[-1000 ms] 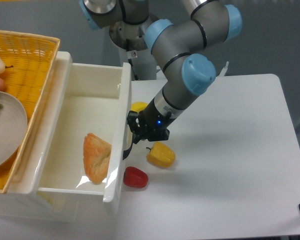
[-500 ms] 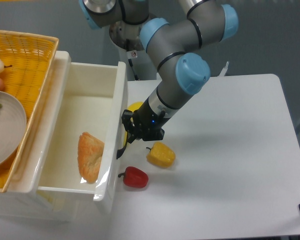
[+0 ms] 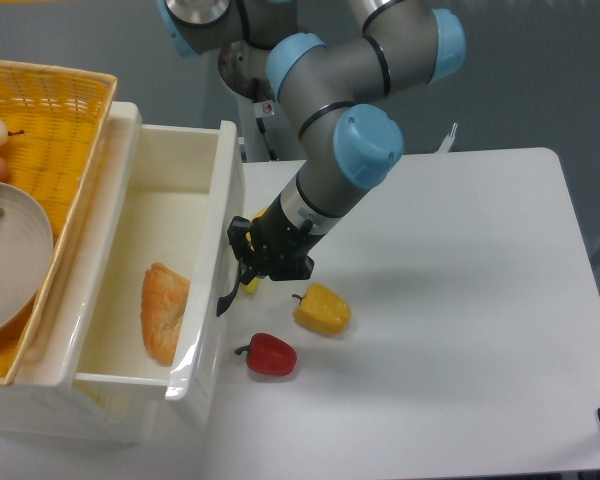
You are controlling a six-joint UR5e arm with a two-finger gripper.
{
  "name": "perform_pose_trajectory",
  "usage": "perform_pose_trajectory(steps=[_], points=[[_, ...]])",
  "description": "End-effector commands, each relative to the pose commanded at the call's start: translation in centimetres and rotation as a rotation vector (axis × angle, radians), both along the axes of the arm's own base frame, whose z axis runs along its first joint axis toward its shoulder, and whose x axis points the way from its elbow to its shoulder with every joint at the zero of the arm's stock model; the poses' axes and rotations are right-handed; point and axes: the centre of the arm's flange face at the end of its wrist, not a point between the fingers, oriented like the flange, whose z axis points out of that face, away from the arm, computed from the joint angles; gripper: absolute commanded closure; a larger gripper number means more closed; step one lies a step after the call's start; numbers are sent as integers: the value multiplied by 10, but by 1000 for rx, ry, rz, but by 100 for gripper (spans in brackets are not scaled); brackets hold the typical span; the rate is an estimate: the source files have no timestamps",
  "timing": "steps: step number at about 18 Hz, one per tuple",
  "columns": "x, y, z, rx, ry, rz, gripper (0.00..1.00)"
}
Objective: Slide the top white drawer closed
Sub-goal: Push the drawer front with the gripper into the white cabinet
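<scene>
Robot arm in grey with light blue joints is reaching down from the top centre of the frame toward the left, and its black gripper (image 3: 242, 262) is pressing against the front of the top white drawer (image 3: 150, 270). That drawer is filling the left middle of the frame, partly pulled out from its cabinet, with its glossy white front panel facing right and its black arched handle (image 3: 227, 295) just below the gripper tips. The jaws are closed, and the dark fingers are blending with the handle and the drawer front. Inside the drawer, an orange-brown piece of bread-like food (image 3: 164, 312) is lying on the white floor near the front. At the upper left of the frame, a yellow wicker basket (image 3: 65, 110) is sitting on top of the cabinet, holding a grey plate (image 3: 10, 260). On the white table (image 3: 460, 350), right of the drawer, a yellow pepper (image 3: 322, 308) is lying just below the gripper, and a red pepper (image 3: 270, 354) is lying lower and nearer the drawer front. A small patch of something yellow (image 3: 250, 285) is peeking out beneath the gripper.
</scene>
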Motion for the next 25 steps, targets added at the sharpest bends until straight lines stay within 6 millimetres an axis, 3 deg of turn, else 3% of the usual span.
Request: perform_pose_trajectory(steps=[19,25], points=[[65,37,8,10,-2,-70,100],[76,48,8,24,14,-66,100]])
